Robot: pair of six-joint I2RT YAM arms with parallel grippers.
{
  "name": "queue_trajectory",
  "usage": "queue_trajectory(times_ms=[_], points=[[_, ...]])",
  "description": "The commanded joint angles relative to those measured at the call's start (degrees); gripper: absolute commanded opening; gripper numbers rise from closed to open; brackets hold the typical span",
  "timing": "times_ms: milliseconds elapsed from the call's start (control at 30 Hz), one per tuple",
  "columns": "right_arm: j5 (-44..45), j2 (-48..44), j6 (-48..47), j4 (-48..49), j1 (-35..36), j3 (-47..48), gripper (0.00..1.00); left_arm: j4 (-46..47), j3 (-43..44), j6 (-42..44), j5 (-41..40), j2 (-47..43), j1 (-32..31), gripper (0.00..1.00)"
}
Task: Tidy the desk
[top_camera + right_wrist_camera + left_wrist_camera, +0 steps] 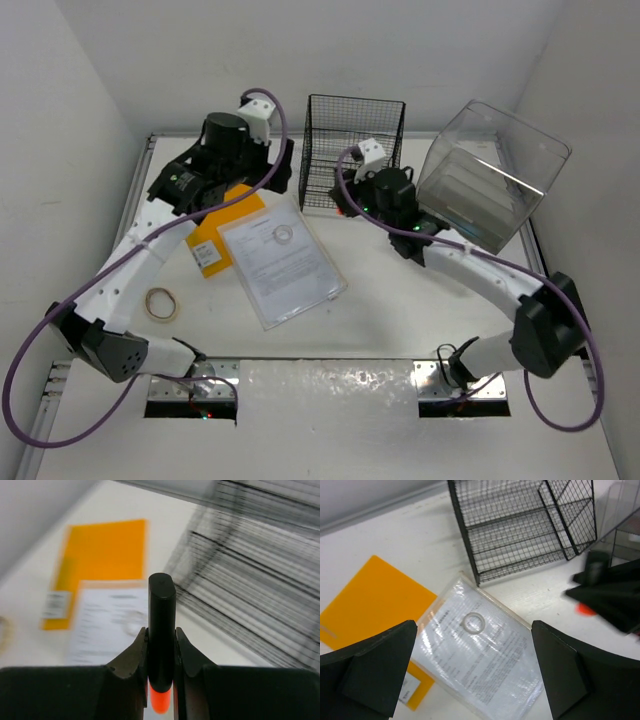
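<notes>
On the white desk [400,320] lies a clear plastic sleeve [282,262] holding a printed sheet, with a small white ring [474,623] on top. It partly covers an orange folder [225,225]. My left gripper [475,670] hangs above the sleeve [480,665], open wide with nothing between its fingers. My right gripper [161,645] is shut on a black marker [161,625] with an orange end. It hovers in front of the black wire-mesh rack [352,140], just right of the sleeve. The right gripper [610,595] also shows in the left wrist view.
A clear plastic drawer box [490,175] stands tilted at the back right, next to the rack. A roll of tape [164,303] lies at the left, beside my left arm. Silver rails [135,200] edge the desk. A shiny white sheet [327,395] covers the near edge between the arm bases.
</notes>
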Motion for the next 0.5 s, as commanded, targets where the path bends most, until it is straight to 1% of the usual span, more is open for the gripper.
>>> queue_trajectory(times_ms=[0, 33, 67, 100, 133, 200, 267, 333, 400, 467], points=[[8.7, -6.6, -14.8, -21.1, -2.5, 2.9, 0.00, -1.7, 5.1, 3.5, -0.8, -4.6, 3.0, 1.00], [11.2, -7.3, -17.3, -24.1, -2.8, 2.9, 0.00, -2.2, 5.2, 3.7, 0.3, -4.6, 3.9, 1.00], [18.1, -8.0, -20.9, -26.7, -3.0, 2.9, 0.00, -3.2, 5.0, 4.4, 1.5, -4.6, 6.6, 1.00], [21.6, -8.6, -23.7, -31.0, -3.1, 2.9, 0.00, -3.5, 4.5, 4.7, 3.2, -4.6, 8.5, 1.00], [27.9, -8.7, -27.4, -32.9, -3.2, 2.5, 0.00, -3.8, 3.3, 5.0, 7.1, -4.6, 12.6, 1.00], [33.4, -7.8, -30.3, -37.2, -3.3, 2.2, 0.00, -4.1, 1.5, 6.5, 9.1, -4.6, 15.4, 1.00], [39.4, -6.9, -34.0, -38.4, -3.6, 0.9, 0.00, -3.5, -2.1, 8.0, 9.0, -4.8, 17.2, 0.99], [41.9, -5.3, -37.4, -38.4, -4.3, -0.6, 0.00, -2.8, -4.7, 8.8, 7.9, -5.0, 18.2, 1.00], [45.5, -3.9, -39.1, -37.7, -5.1, -1.1, 0.00, -1.8, -8.2, 9.7, 7.3, -5.2, 18.8, 1.00], [47.3, -1.8, -41.2, -36.7, -5.8, -1.8, 0.00, 0.2, -12.2, 10.3, 6.7, -5.8, 19.7, 1.00]])
